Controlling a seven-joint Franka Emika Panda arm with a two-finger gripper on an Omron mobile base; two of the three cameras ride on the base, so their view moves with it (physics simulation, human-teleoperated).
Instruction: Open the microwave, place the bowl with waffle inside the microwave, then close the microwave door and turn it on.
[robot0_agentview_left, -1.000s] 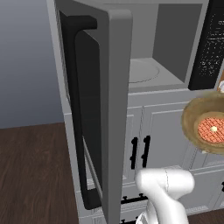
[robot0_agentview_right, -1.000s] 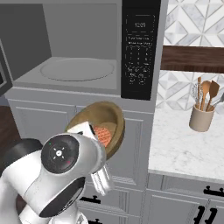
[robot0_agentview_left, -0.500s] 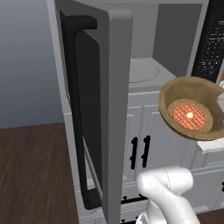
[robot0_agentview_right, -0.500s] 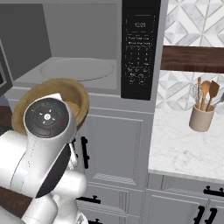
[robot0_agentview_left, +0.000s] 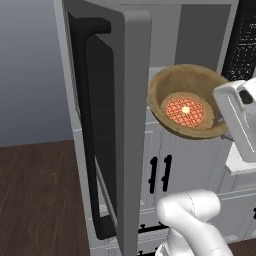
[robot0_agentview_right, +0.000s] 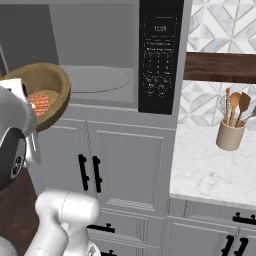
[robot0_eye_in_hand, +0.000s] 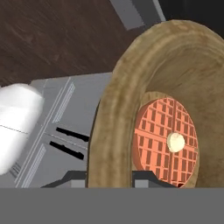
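The tan bowl (robot0_agentview_left: 187, 107) holds a round orange waffle (robot0_agentview_left: 185, 111) and hangs in the air, tilted so that its inside faces the cameras. My gripper (robot0_agentview_left: 220, 125) is shut on its right rim. In the hand view the bowl's rim (robot0_eye_in_hand: 109, 131) sits between my gripper's (robot0_eye_in_hand: 111, 177) two finger tips, with the waffle (robot0_eye_in_hand: 164, 142) just beyond. The microwave door (robot0_agentview_left: 115, 120) stands wide open to the left of the bowl, its black bar handle (robot0_agentview_left: 85, 130) facing out. The bowl (robot0_agentview_right: 42, 95) hovers in front of the left part of the open microwave cavity (robot0_agentview_right: 100, 50), a little below the turntable (robot0_agentview_right: 97, 79).
The black control panel (robot0_agentview_right: 160, 55) borders the cavity on the right. White cabinets with black handles (robot0_agentview_right: 90, 172) lie below the microwave. A marble counter (robot0_agentview_right: 210, 170) at the right carries a utensil holder (robot0_agentview_right: 230, 134). Dark wood floor (robot0_agentview_left: 35, 200) lies at the left.
My gripper has carried the bowl up and to the left, from in front of the cabinet doors to the front of the cavity. The door has not moved.
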